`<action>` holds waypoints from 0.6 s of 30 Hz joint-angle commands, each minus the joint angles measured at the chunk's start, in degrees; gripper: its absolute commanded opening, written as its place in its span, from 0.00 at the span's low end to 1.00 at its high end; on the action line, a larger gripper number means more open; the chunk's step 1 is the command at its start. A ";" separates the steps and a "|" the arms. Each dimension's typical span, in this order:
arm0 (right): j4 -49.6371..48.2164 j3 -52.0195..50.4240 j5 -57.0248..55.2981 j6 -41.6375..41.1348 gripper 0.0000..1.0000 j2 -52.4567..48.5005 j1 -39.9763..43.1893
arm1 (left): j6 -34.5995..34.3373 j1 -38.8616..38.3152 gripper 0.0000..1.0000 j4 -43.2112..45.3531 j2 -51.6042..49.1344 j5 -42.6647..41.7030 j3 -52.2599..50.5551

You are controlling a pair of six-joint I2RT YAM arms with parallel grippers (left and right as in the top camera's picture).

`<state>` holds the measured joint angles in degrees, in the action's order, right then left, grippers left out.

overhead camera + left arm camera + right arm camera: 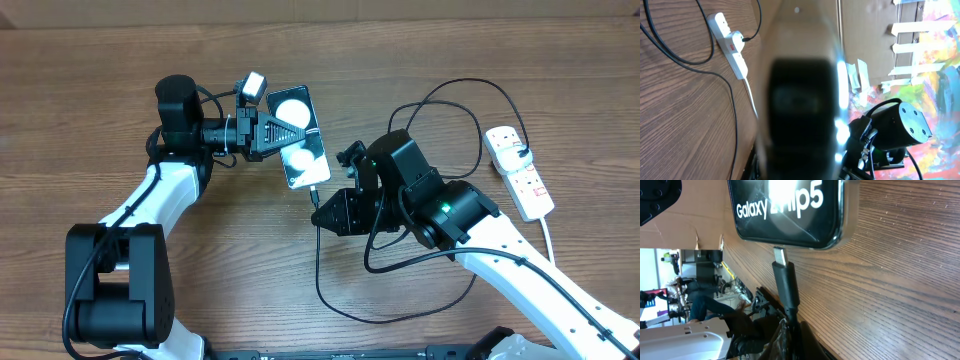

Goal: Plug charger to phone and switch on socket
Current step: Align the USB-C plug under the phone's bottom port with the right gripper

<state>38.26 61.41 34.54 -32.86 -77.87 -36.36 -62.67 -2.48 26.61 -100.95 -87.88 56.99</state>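
The charger is not yet seated. Its plug tip stands just short of the bottom edge of the Galaxy Z Flip5 phone, roughly in line with the port. The right tool is closed on the cable directly behind the plug, so the phone lies immediately ahead of it. The left tool is closed on the phone's side edge. The power strip rests on the tabletop, well to the right of the right tool. A black lead enters the strip. Remaining, by judgement: insert the plug, then press the red switch; whether it is on cannot be read.
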 commanded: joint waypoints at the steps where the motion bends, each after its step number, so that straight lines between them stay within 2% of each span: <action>1: -0.52 -0.39 0.31 -0.42 0.04 0.04 0.22 | -0.20 0.20 0.04 0.46 0.00 -1.14 1.68; 18: -1.09 -0.39 0.31 -1.68 0.04 0.04 0.22 | -1.64 0.13 0.04 0.48 0.00 -0.66 1.68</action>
<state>37.98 61.41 34.52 -34.35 -77.87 -36.38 -63.51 -2.48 26.63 -100.95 -87.85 56.99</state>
